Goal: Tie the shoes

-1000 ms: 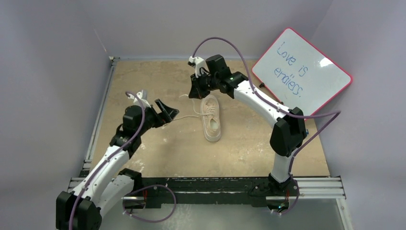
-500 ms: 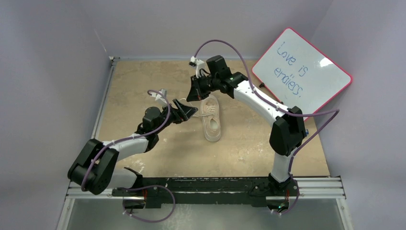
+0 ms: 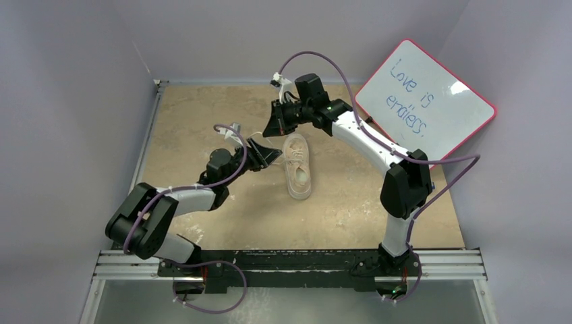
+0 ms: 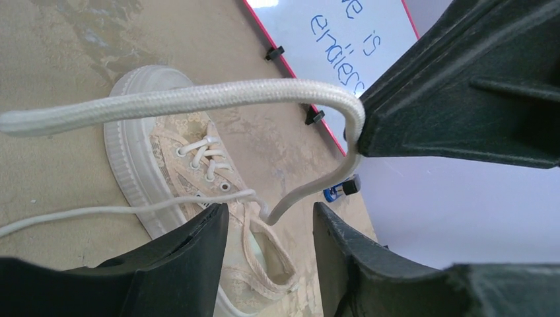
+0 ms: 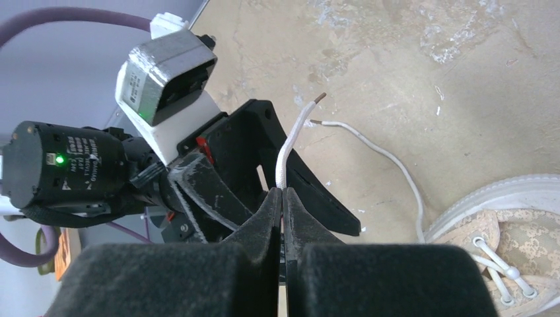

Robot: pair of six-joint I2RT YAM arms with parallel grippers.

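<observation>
The cream sneaker (image 3: 297, 167) lies mid-table, toe toward the back wall. My right gripper (image 3: 272, 129) hangs just left of its toe, shut on a cream lace (image 5: 290, 145) whose tip sticks out past the fingertips. In the left wrist view that lace (image 4: 198, 96) arcs from the right gripper's tip down to the shoe (image 4: 191, 165). My left gripper (image 3: 267, 154) is open and empty, just left of the shoe and below the held lace. The second lace (image 4: 99, 212) trails loose on the table to the left. The right wrist view shows the sneaker (image 5: 508, 224) at lower right.
A pink-framed whiteboard (image 3: 425, 101) leans against the right wall. A small blue-and-black bottle-like object lies near its base. Purple walls close in the table on three sides.
My left arm has swung right and stretched toward the shoe, bringing its open gripper next to the laces. My right gripper has shifted slightly, still holding the lace.
</observation>
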